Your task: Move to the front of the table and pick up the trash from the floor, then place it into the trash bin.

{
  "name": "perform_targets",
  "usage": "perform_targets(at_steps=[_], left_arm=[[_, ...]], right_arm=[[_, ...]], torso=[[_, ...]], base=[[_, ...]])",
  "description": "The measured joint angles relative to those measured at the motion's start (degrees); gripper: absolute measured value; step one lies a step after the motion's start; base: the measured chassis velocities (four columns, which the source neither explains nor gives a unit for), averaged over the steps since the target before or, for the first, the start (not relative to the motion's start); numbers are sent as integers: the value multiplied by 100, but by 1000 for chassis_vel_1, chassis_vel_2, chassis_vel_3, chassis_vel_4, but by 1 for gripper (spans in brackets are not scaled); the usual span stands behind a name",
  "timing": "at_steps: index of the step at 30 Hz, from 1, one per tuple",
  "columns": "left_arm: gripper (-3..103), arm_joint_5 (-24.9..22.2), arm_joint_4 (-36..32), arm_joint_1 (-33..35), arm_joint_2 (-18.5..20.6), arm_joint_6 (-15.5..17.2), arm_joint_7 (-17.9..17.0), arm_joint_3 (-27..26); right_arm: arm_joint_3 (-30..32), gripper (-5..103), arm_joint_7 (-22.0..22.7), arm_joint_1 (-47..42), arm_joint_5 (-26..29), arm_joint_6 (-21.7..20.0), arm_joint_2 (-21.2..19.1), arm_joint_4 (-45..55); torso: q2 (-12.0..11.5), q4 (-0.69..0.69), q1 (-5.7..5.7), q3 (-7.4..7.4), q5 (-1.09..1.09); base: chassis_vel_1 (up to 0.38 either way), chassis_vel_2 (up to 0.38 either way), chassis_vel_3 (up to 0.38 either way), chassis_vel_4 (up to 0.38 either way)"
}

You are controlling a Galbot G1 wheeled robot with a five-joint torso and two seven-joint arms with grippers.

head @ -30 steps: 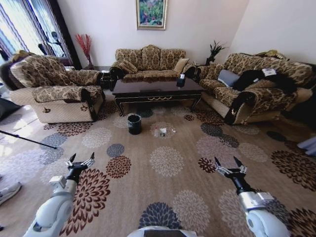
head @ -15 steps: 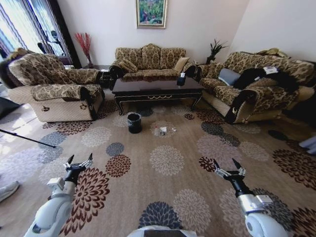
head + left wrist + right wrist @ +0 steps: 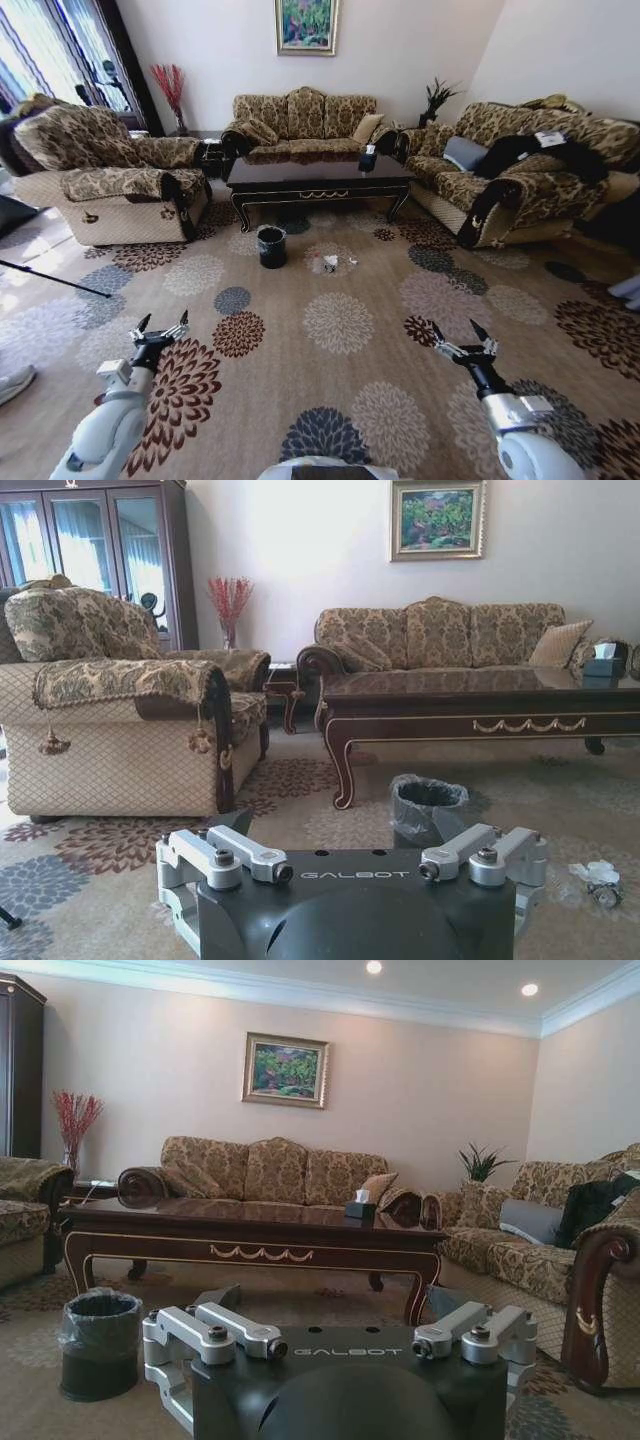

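Nearest the camera, both arms reach forward low over the flowered carpet (image 3: 340, 400), well short of the table. The left gripper (image 3: 163, 325) hovers with its fingers spread wide and nothing between them; the right gripper (image 3: 461, 332) hangs likewise, fingers wide and empty.

Farther on, the trash (image 3: 330, 263) lies on the carpet just in front of the table, a small pale cluster (too small to sort into separate pieces from the head view). From the left wrist it shows as crumpled clear and white bits (image 3: 597, 878) on the floor.

The trash bin (image 3: 271, 246) stands upright before the table's left front leg, beside the trash, its liner puckered at the rim.

The table (image 3: 318, 180) carries a dark tissue box (image 3: 367, 161) near its right end. Beyond the table sits a patterned sofa (image 3: 300, 125).
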Motion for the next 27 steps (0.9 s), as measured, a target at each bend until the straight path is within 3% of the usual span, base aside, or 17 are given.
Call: perform_targets(at_steps=[27], left_arm=[[100,157,-179,261,39,-154,125,94]], right_arm=[[-111,100,-30,104,-153,38,-134,-62]], torso=[[-673,0,-274,-399,0]], base=[[0,0,0,0]])
